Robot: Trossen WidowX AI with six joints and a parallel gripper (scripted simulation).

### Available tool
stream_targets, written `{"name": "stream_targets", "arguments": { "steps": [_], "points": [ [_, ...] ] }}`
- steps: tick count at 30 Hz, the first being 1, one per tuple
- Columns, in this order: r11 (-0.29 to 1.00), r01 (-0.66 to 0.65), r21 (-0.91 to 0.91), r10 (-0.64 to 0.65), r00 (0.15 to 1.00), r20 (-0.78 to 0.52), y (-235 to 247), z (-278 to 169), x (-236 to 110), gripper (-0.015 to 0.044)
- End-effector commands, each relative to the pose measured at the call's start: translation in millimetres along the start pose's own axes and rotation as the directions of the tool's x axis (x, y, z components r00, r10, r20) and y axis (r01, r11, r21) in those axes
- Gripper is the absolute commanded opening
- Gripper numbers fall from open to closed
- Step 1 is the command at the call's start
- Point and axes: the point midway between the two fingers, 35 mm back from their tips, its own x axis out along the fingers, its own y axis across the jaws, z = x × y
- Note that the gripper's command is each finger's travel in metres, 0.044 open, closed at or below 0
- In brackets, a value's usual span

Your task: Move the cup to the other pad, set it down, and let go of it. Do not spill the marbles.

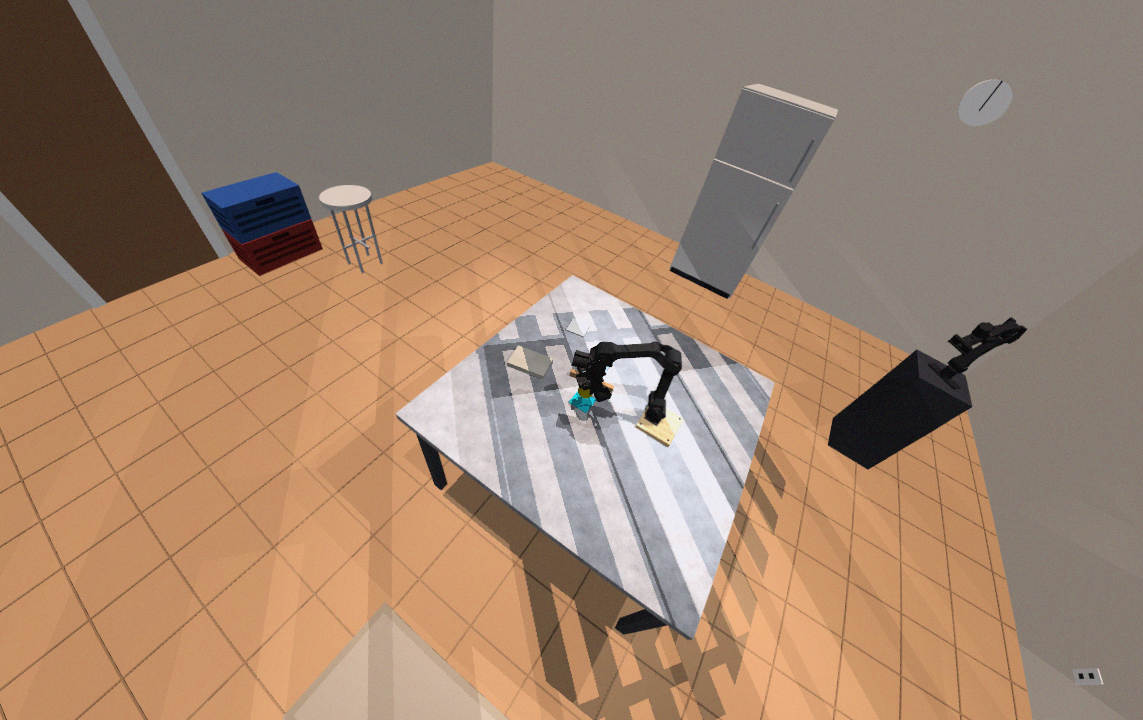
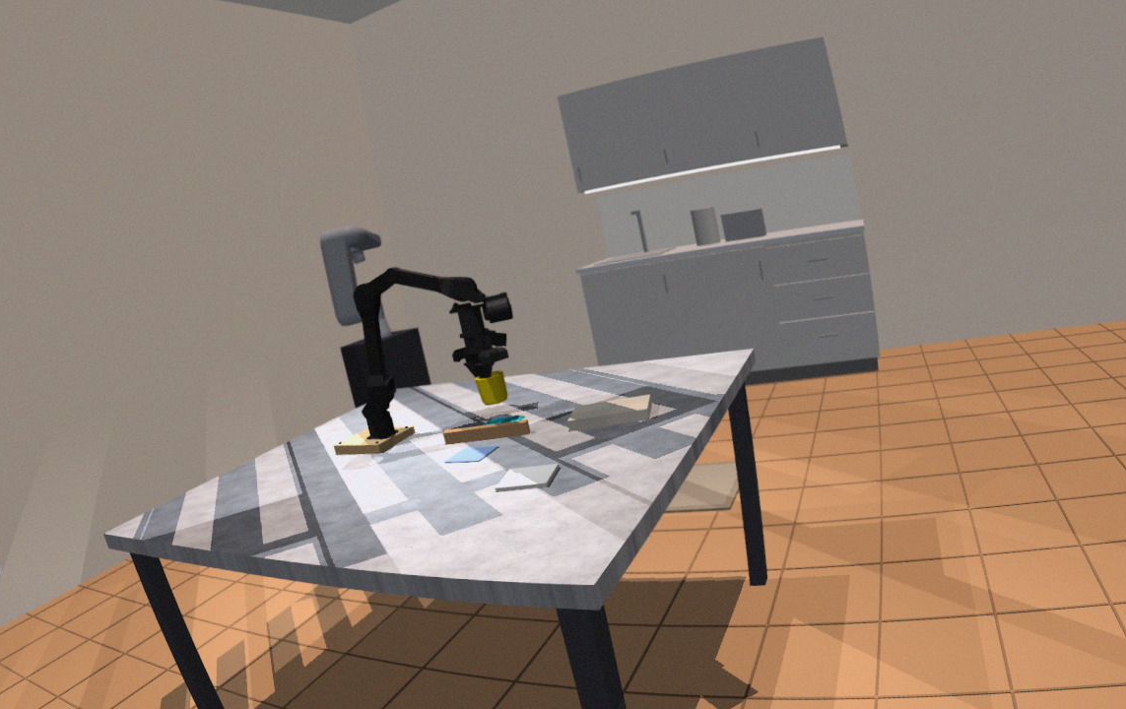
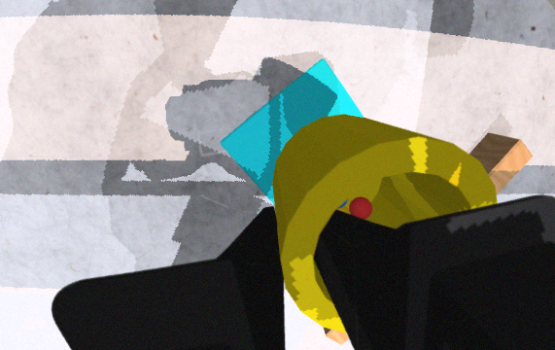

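Observation:
My gripper (image 2: 485,373) (image 3: 288,214) is shut on the wall of the yellow cup (image 1: 585,392) (image 2: 492,388) (image 3: 311,156), one finger inside and one outside. The cup is held up off the table, roughly upright. Inside it a red marble (image 3: 361,208) and a sliver of a blue one (image 3: 343,204) show; the finger hides the rest. The cyan pad (image 1: 580,405) (image 2: 509,419) (image 3: 253,141) lies below the cup, which covers part of it in the wrist view. The blue pad (image 2: 470,455) lies on the other side of the wooden bar (image 2: 487,431) (image 3: 511,157), away from the cyan pad.
The wooden bar lies between the pads, partly hidden under the cup in the wrist view. A beige block (image 1: 528,361) (image 2: 611,413) lies beyond the cyan pad from the arm's base plate (image 1: 666,435) (image 2: 346,447). A thin whitish tile (image 1: 578,327) (image 2: 529,479) lies beyond the blue pad.

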Motion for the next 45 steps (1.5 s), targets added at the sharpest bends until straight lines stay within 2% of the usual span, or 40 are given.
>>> {"name": "stream_targets", "arguments": {
  "steps": [1, 36, 45],
  "points": [
    [1.000, 0.002, 0.004, -0.002, 1.000, -0.007, 1, 0, 6, 0.0000],
    [1.000, 0.001, 0.004, -0.001, 1.000, -0.007, 3, 1, 52, 0.0000],
    [1.000, 0.000, -0.001, 0.000, 1.000, 0.000, 3, 2, 50, 0.0000]
  ]
}}
